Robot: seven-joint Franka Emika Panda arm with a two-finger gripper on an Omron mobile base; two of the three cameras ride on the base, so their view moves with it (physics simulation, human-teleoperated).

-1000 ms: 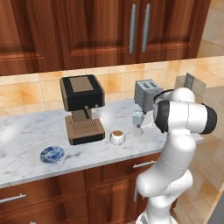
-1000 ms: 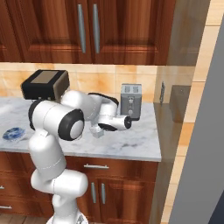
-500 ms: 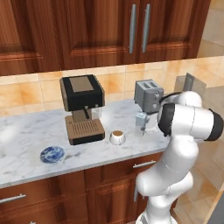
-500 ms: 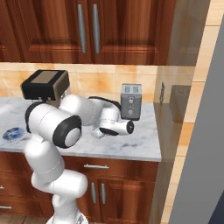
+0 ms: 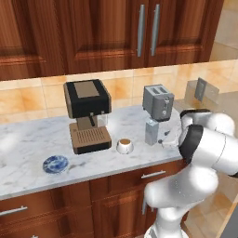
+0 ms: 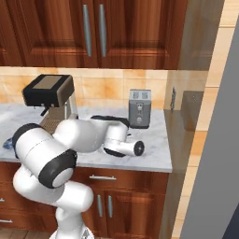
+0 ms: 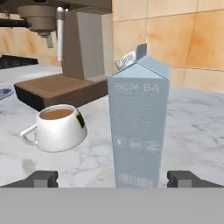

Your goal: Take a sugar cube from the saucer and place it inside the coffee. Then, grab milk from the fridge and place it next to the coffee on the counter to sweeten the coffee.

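Closest in the hand view, the gripper (image 7: 112, 179) has its two fingertips (image 7: 42, 178) spread wide, one on each side of the milk (image 7: 138, 131) and clear of its walls, so nothing is pinched. That carton stands upright on the counter (image 5: 28, 139), set back a little from its front edge, just beside the coffee (image 5: 124, 145) and not touching it. Brown liquid shows in the cup. Behind the cup sits the coffee machine (image 5: 87, 115), and behind the milk the toaster (image 5: 158, 102) stands near the back wall. Well off toward the left end of the counter lies the saucer (image 5: 56, 164).

The placement looks done, I judge. The risk now is in pulling away: a finger swung sideways could clip the tall narrow carton, tipping it onto the cup and spilling coffee. A straight backward retreat seems safest.
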